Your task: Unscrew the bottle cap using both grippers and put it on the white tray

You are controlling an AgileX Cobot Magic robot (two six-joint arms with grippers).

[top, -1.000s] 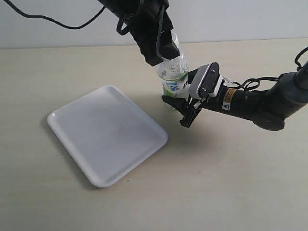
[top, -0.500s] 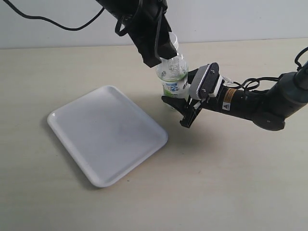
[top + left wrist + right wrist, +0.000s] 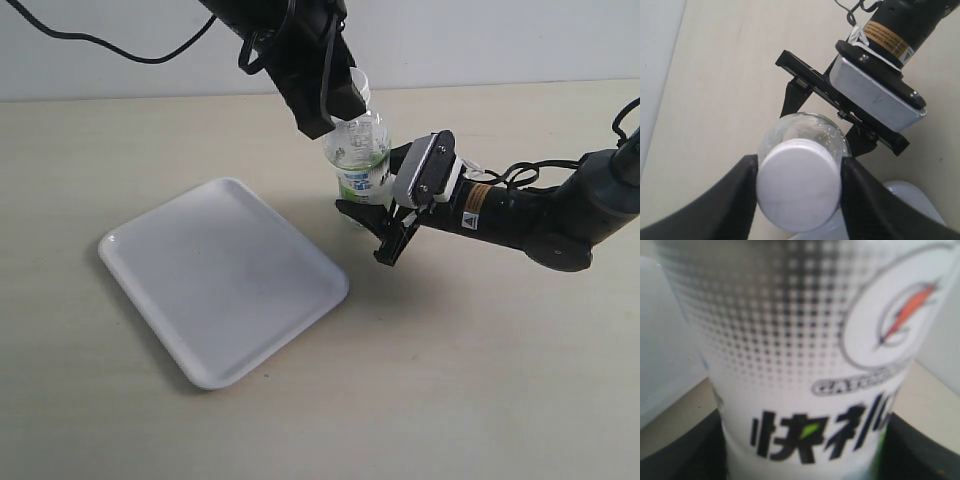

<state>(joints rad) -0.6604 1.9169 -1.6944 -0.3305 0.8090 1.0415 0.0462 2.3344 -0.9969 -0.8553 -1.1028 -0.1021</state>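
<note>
The bottle [image 3: 358, 160] stands upright on the table just right of the white tray [image 3: 220, 280]. My left gripper [image 3: 340, 108] comes down from above and is shut on the bottle cap [image 3: 799, 185], with a black finger [image 3: 732, 202] pressed against each side of it. The clear shoulder of the bottle [image 3: 805, 127] shows below the cap. My right gripper [image 3: 376, 228], with its white plate [image 3: 875, 92], reaches in from the right and is shut on the bottle's lower part. In the right wrist view the label [image 3: 805, 365] fills the space between its fingers [image 3: 682, 452].
The tray's corner [image 3: 912, 200] lies close beside the bottle. The right arm [image 3: 540, 220] stretches low over the table from the right edge. A pale wall [image 3: 500, 40] runs behind the table.
My left gripper has closed slightly on the bottle's top. The right gripper, bottle and tray have stayed put.
</note>
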